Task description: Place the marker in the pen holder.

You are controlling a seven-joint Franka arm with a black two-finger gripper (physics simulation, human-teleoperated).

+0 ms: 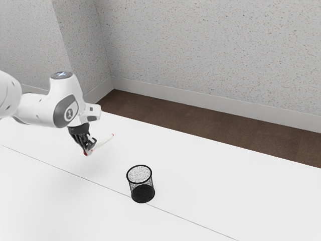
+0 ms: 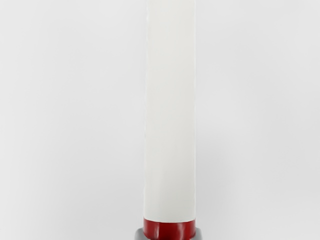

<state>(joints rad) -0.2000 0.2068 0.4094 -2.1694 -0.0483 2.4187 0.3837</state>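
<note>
Nearest the exterior camera among the objects on the smooth white desk (image 1: 225, 186) stands a round black wire-mesh pen holder (image 1: 142, 188), upright, its dark rim facing up. Farther off and to the exterior view's left, the black two-finger end effector (image 1: 88, 149) is closed on a slim white marker with red ends (image 1: 103, 142). It grips the marker close to one end, at the red band (image 2: 169, 230); in the wrist view grey fingertips (image 2: 199, 235) press that band from both sides, and the white barrel runs out from between them.

From the end effector, the marker reaches toward the exterior view's right and the far side, lying across the hand rather than in line with it. How high it sits over the desk is hard to judge. It is outside the pen holder and well apart from it, with a stretch of desk between them. The holder's raised mesh wall stands around its opening, and the marker is not lined up with that upright mouth.

A thin dark line (image 1: 65, 171) crosses the desk from the exterior view's left toward the near right, meeting the holder's base. The white robot arm (image 1: 40, 109) comes in from the exterior view's left. Beyond the far edge lie a brown floor (image 1: 215, 123), a pale baseboard (image 1: 210, 103) and a speckled grey wall (image 1: 210, 45).
</note>
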